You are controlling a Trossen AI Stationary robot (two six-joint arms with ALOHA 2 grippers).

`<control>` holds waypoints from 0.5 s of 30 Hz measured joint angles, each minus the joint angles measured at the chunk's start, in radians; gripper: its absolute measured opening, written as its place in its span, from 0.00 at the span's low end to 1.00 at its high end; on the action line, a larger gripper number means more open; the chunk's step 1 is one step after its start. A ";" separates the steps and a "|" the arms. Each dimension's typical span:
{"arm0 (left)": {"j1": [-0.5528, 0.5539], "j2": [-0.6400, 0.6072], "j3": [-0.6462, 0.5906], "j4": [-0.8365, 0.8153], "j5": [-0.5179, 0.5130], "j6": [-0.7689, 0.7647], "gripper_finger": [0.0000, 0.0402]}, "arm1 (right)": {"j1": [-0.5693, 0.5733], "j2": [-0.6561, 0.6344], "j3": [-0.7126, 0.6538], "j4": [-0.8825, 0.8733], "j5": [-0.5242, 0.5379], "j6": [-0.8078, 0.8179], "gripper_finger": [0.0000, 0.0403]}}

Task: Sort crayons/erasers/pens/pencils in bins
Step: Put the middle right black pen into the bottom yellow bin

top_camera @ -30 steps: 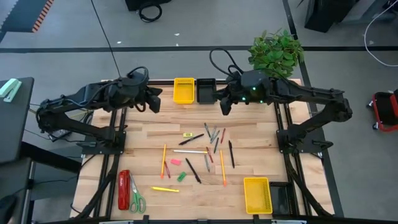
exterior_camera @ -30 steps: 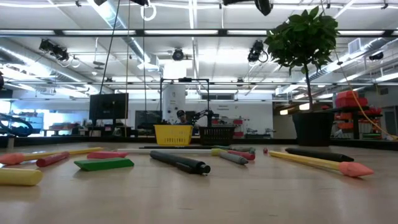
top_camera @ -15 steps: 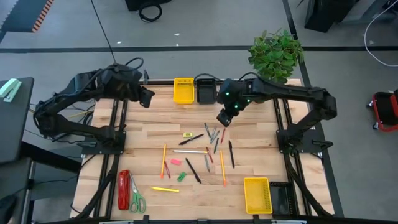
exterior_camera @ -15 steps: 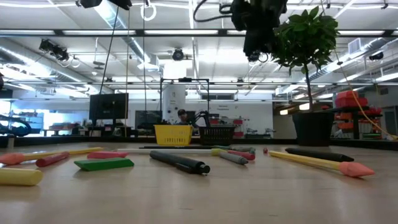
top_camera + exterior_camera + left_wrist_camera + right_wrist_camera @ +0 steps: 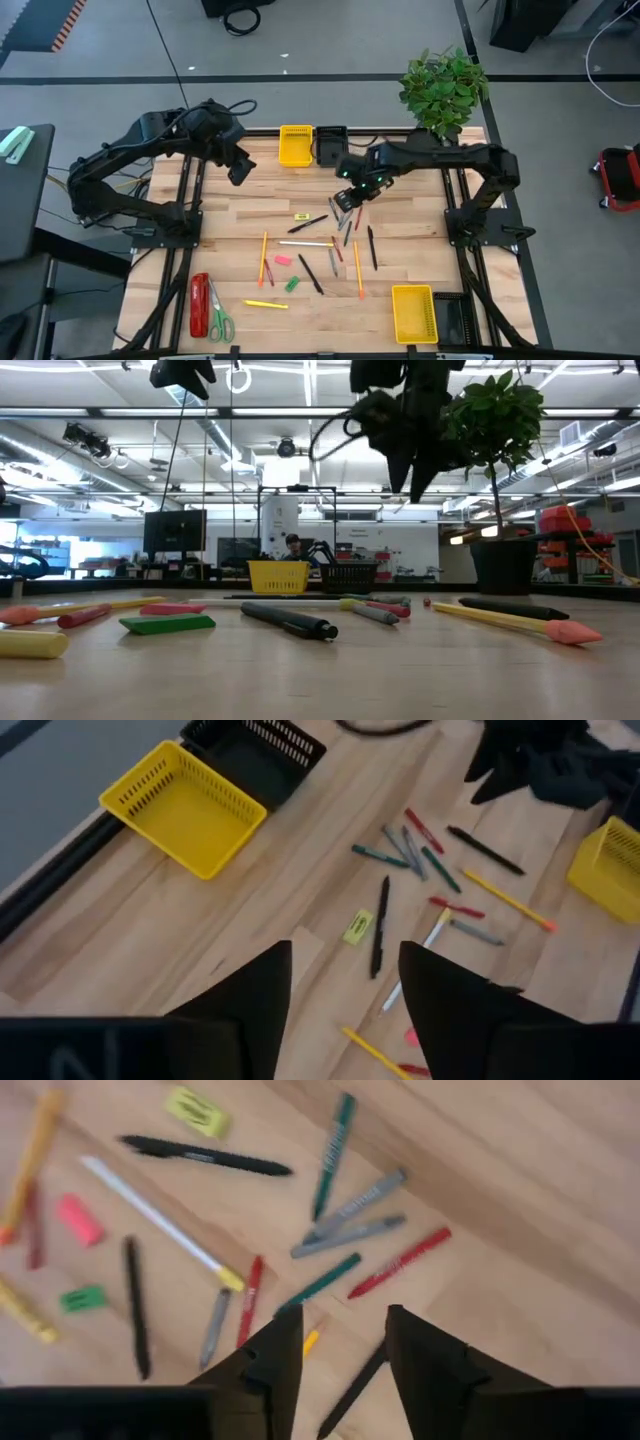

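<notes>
Crayons [image 5: 343, 215], black pens [image 5: 308, 224], orange, yellow and pale pencils [image 5: 305, 242] and small erasers [image 5: 282, 260] lie scattered flat on the wooden table's middle. A yellow bin [image 5: 295, 145] and a black bin [image 5: 330, 146] stand at the far edge, and another yellow bin [image 5: 413, 312] stands near right. My right gripper [image 5: 343, 1342] hangs open above the crayon cluster [image 5: 355, 1205], pointing steeply down and touching nothing. My left gripper [image 5: 345, 1000] is open in the air over the table's far left part [image 5: 240, 170], well above the items.
A red stapler [image 5: 199, 305] and green-handled scissors [image 5: 220, 323] lie at the near left corner. A potted plant [image 5: 445, 85] stands at the far right corner. Bare wood lies between the far bins and the scattered items.
My right gripper has dropped from beside the far bins toward the table's near edge, tipping steeply downward until it hangs over the crayon cluster. My left gripper has swung a little toward the table's near side. The items on the table have not moved.
</notes>
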 joint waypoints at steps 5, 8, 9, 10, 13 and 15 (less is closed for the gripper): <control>0.000 -0.003 0.000 -0.011 0.009 0.060 0.50 | 0.057 0.072 0.000 -0.040 0.000 0.153 0.39; -0.001 -0.003 0.000 -0.011 0.064 0.070 0.48 | 0.085 0.111 0.000 -0.069 -0.011 0.219 0.39; -0.002 -0.003 0.000 -0.011 0.083 0.074 0.48 | 0.095 0.125 -0.002 -0.077 -0.018 0.234 0.39; -0.007 -0.003 0.000 -0.011 0.096 0.074 0.48 | 0.104 0.138 -0.006 -0.082 -0.029 0.246 0.39; -0.025 -0.003 0.000 -0.011 0.105 0.077 0.47 | 0.128 0.171 -0.025 -0.086 -0.055 0.269 0.39; -0.037 -0.003 0.000 -0.011 0.106 0.077 0.46 | 0.137 0.183 -0.048 -0.082 -0.057 0.265 0.39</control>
